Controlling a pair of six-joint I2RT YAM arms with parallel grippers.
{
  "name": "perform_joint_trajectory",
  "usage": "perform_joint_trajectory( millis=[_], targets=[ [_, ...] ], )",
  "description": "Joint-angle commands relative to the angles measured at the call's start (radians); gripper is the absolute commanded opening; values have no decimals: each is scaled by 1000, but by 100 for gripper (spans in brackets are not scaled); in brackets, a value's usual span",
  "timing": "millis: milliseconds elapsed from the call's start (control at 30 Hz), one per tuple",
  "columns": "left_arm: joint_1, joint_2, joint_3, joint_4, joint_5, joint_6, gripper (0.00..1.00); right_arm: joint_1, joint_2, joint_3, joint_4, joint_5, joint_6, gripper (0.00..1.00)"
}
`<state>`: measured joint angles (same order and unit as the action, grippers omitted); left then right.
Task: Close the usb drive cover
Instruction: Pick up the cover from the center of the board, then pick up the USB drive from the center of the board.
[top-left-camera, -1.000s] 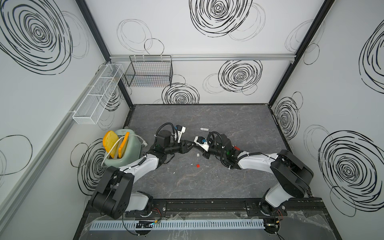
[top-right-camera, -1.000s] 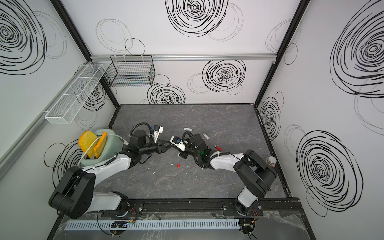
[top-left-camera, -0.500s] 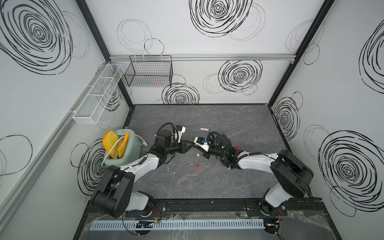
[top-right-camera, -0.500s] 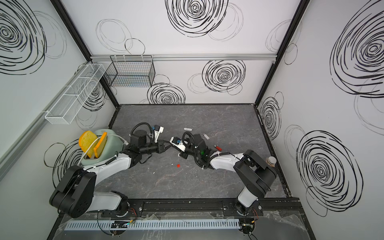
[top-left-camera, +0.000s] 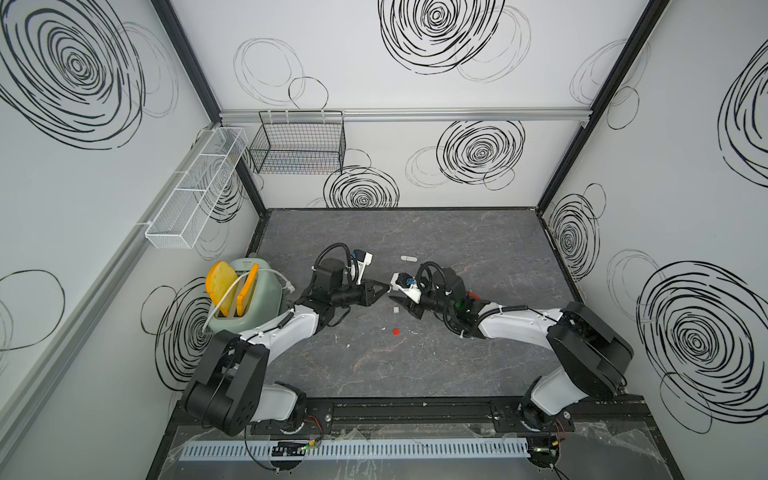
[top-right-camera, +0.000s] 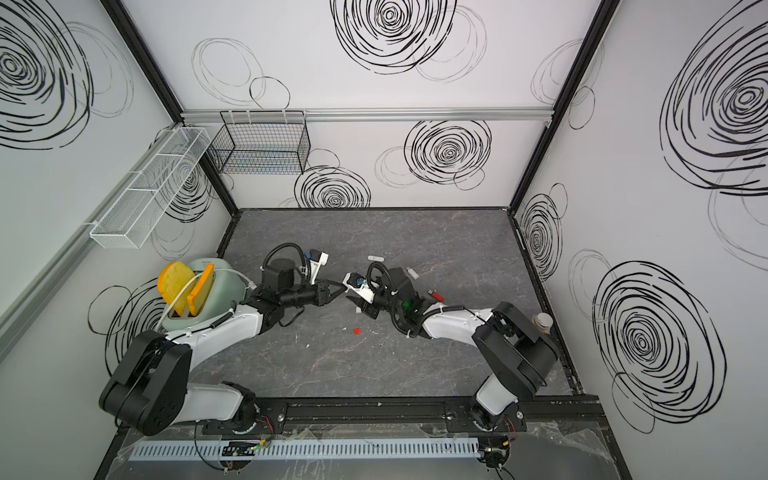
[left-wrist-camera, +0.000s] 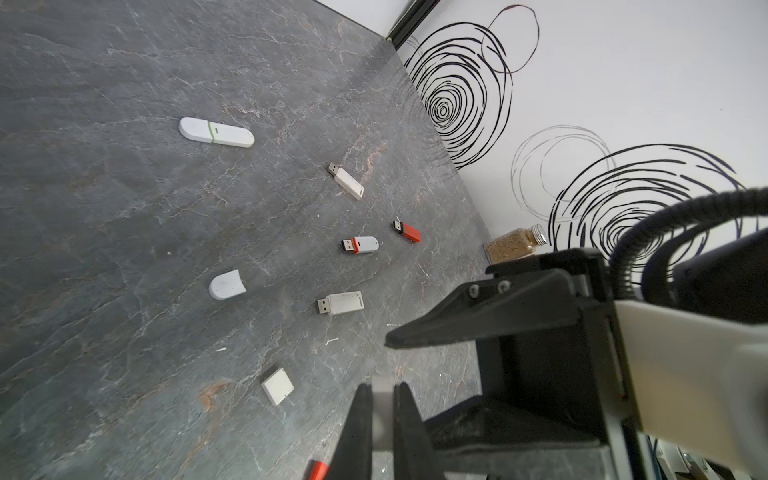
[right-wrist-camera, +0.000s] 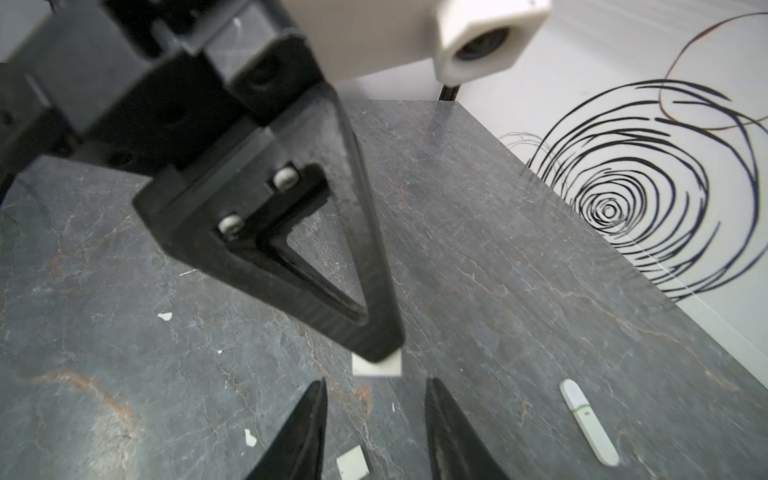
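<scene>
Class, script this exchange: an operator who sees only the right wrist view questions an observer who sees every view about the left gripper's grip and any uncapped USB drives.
Operator: Is the small white plastic block at the tip of the left gripper really clamped?
Observer: Yes; the left wrist view shows both black fingers pressed against it, one on each side.
Operator: Are any uncapped drives lying around?
Observer: Four lie on the table with bare metal plugs, among them a red-and-white USB drive.

No readable text — faint print on toaster (top-left-camera: 268, 289), too small to read
</scene>
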<state>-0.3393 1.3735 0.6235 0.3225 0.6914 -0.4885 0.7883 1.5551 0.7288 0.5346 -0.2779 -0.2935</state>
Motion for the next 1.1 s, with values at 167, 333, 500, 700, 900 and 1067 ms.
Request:
perform_joint_trajectory(
  millis=[167,333,500,700,900,1067],
  targets=[
    [10,2,40,-26,-32,57,0,-98,-60,84,-311,102,81,53],
    [9,8,53,-51,-47,91,0,-172,-28,188,-474,139,125,62],
    [9,6,64,-71,-53,104,0,-262,29,276,-591,179,185,68],
    [10,1,69,-85,-57,118,0,-347,150,399,-747,182,209,84],
    [10,0,71,-93,-67,131,0,-410,261,515,-870,180,214,76],
    [12,3,73,-98,-68,134,0,-434,360,596,-951,186,214,67]
  ],
)
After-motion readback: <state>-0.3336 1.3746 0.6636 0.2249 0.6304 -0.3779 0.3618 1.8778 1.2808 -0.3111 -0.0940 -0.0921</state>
